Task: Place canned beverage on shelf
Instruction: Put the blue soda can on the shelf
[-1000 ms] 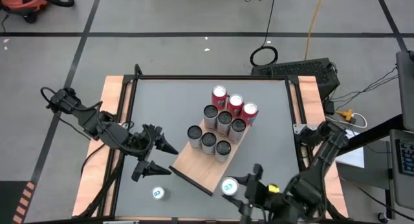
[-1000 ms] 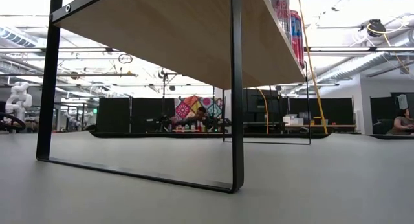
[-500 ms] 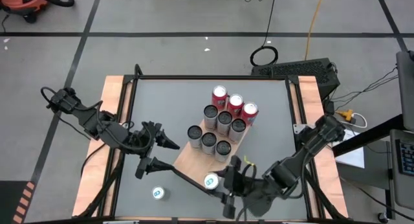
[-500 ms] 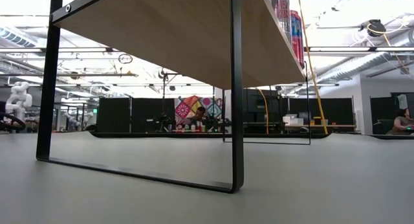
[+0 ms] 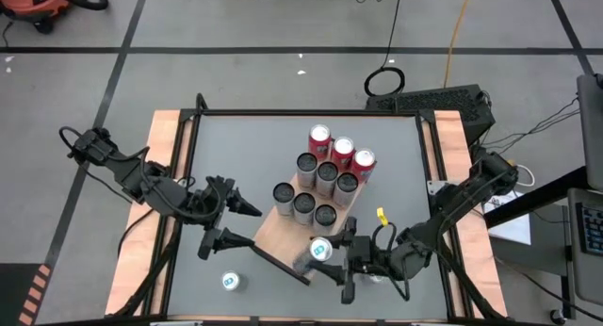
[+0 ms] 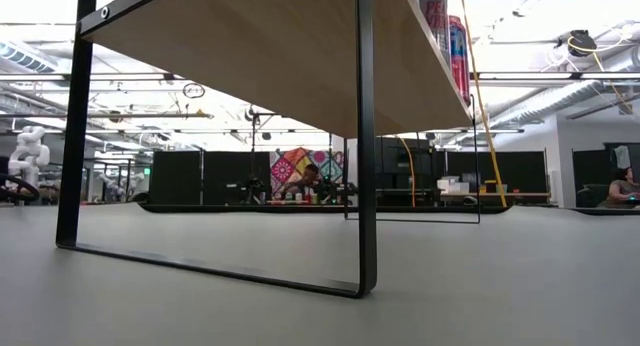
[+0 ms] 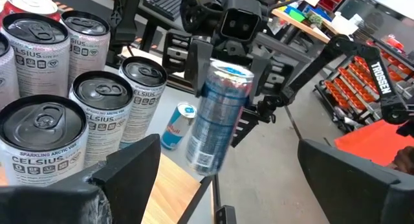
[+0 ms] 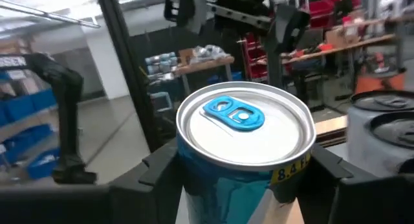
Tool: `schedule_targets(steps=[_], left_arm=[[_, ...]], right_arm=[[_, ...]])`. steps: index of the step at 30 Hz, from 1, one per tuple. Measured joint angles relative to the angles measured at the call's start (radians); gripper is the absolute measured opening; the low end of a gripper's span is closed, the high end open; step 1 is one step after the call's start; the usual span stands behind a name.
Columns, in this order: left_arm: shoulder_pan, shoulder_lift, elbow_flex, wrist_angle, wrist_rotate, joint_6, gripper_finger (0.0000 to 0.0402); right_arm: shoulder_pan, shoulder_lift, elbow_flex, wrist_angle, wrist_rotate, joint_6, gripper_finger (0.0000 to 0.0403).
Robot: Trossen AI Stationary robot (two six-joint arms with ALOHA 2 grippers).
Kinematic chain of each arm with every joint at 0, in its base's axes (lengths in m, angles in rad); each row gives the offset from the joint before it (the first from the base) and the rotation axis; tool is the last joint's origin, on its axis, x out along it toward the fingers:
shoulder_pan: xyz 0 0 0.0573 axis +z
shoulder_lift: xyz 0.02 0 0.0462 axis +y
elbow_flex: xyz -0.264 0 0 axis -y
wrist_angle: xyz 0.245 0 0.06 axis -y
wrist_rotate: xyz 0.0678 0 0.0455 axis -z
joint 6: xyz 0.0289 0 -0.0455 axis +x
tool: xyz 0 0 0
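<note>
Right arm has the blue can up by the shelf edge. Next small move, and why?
Probably carry it a little farther in over the shelf, then lower. The right gripper holds the blue can upright at the board's near corner, close to the edge. Bare wood lies between it and the standing cans, so there seems room to set it down there.

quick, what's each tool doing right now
Left tool: open, empty, beside the shelf.
Right tool: closed on a blue-tab can.
</note>
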Motion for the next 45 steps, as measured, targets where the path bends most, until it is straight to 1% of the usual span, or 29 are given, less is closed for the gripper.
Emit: schedule_targets(steps=[1,6,12,18,21,26,39,45], left_arm=[[0.000,0.000,0.000,0.000,-0.001,0.000,0.0368],[0.000,0.000,0.000,0.000,-0.011,0.004,0.0368],[0.000,0.000,0.000,0.007,-0.035,0.010,0.0368],[0.000,0.000,0.000,0.009,-0.053,0.028,0.0368],[0.000,0.000,0.000,0.016,-0.054,0.035,0.0368],[0.000,0.000,0.000,0.016,-0.054,0.036,0.0368],[0.000,0.000,0.000,0.014,-0.054,0.053,0.0368],[0.000,0.000,0.000,0.013,-0.054,0.056,0.0368]], right_arm=[[0.000,0.000,-0.003,0.003,0.013,-0.020,0.0199],[-0.003,0.002,-0.003,-0.049,0.010,-0.081,0.0199],[-0.014,0.002,-0.003,-0.138,0.009,0.004,0.0199],[-0.037,0.003,-0.004,-0.170,0.006,0.005,0.0200],[-0.050,0.003,-0.004,-0.186,-0.035,0.004,0.0203],[-0.066,0.003,-0.004,-0.221,-0.104,0.057,0.0207],[-0.067,0.003,-0.004,-0.261,-0.100,0.066,0.0208],[-0.067,0.043,0.002,-0.245,-0.099,0.095,0.0208]])
